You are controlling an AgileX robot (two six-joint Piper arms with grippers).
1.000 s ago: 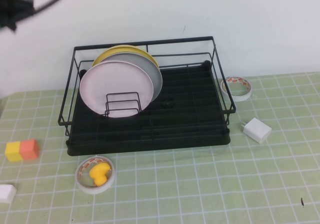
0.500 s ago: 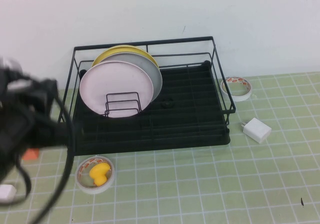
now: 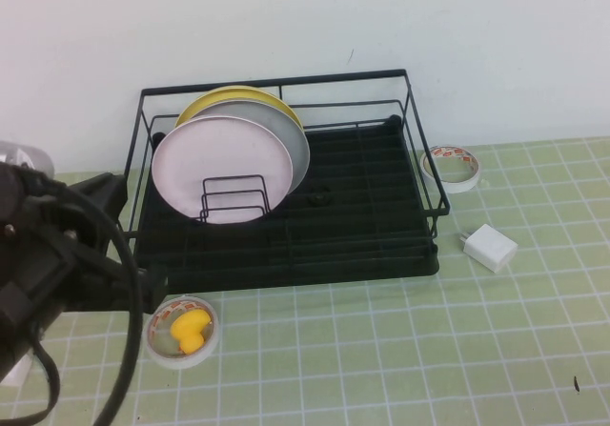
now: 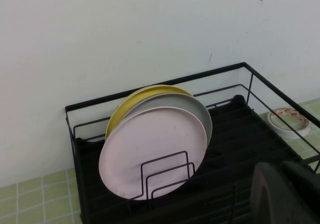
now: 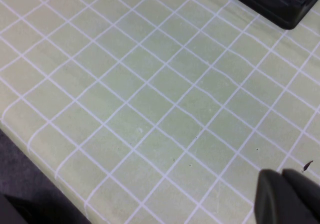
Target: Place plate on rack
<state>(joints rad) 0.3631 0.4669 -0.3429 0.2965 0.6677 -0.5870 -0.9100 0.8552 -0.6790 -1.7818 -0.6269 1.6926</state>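
The round pale pink plate [image 3: 221,167] already stands upright in the black wire dish rack [image 3: 286,226], leaning on the grey plate [image 3: 286,131] with the yellow plate [image 3: 229,94] behind, so the placing looks done. Over the last second the left arm has swung into sight low beside the rack's near left corner. Its left hand [image 4: 287,194] shows only as a dark tip facing the rack; it is shut. The right hand [image 5: 287,196] hangs over bare green-checked worktop [image 5: 150,108], away from the rack, likewise shut. The tape roll [image 3: 451,167] beside the rack's right end carries red print, unreadable.
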